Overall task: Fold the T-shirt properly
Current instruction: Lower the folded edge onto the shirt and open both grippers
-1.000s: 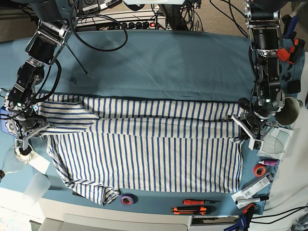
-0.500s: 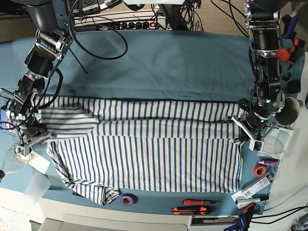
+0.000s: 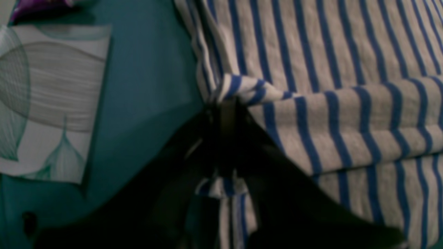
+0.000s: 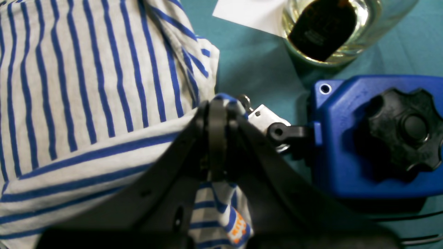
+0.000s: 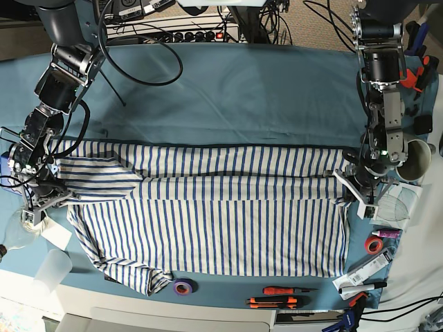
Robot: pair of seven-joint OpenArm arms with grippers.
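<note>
The white T-shirt with blue stripes (image 5: 208, 214) lies spread on the teal tablecloth (image 5: 228, 97), its far part folded toward the front. My left gripper (image 5: 351, 190) is at the shirt's right edge, shut on a pinch of striped cloth; in the left wrist view (image 3: 225, 107) the cloth bunches at its jaws. My right gripper (image 5: 48, 188) is at the shirt's left edge, shut on the folded sleeve edge; the right wrist view (image 4: 216, 107) shows striped cloth (image 4: 104, 103) clamped between its jaws.
A blue clamp with a black knob (image 4: 373, 138) and a glass jar (image 4: 328, 27) sit beside the right gripper. A card (image 3: 48, 103) lies by the left gripper. Tape rolls (image 5: 183, 286), screwdrivers (image 5: 284, 296), a plastic cup (image 5: 52, 268) and a grey cup (image 5: 414, 158) line the table edges.
My right gripper has shifted slightly sideways and down, still holding the left sleeve edge. My left gripper has shifted slightly down, still holding the right edge.
</note>
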